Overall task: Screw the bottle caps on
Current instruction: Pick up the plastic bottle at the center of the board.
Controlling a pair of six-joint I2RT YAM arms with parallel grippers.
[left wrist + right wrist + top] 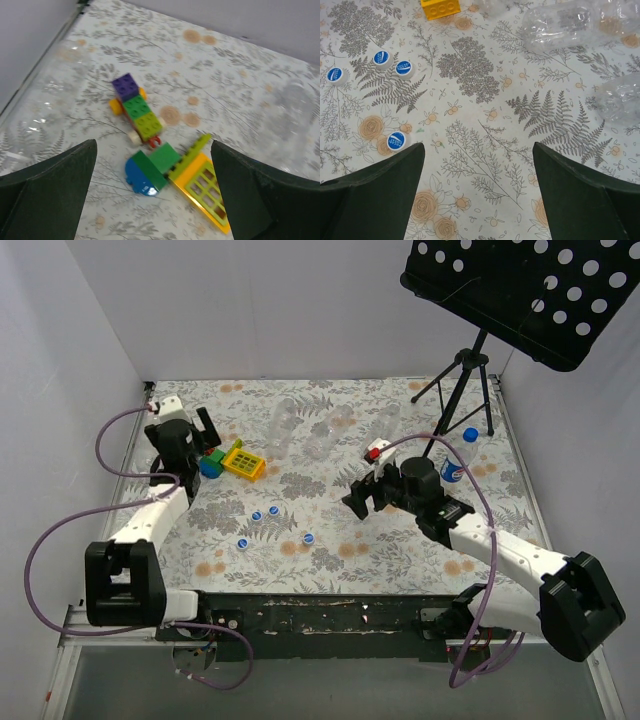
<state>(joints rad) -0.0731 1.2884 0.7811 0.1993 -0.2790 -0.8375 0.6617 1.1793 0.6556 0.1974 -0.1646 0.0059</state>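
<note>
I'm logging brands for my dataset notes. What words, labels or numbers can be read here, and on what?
No text here can be read.
On the bottle caps: white print on blue tops, too small and blurred to read.
On the upright bottle: a blue-and-white label, too small to read.
On the toy blocks: no print visible.

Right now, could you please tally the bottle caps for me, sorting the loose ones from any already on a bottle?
Loose caps on the table: 4
Fitted cap on the upright labelled bottle: 1
Total: 5
</note>
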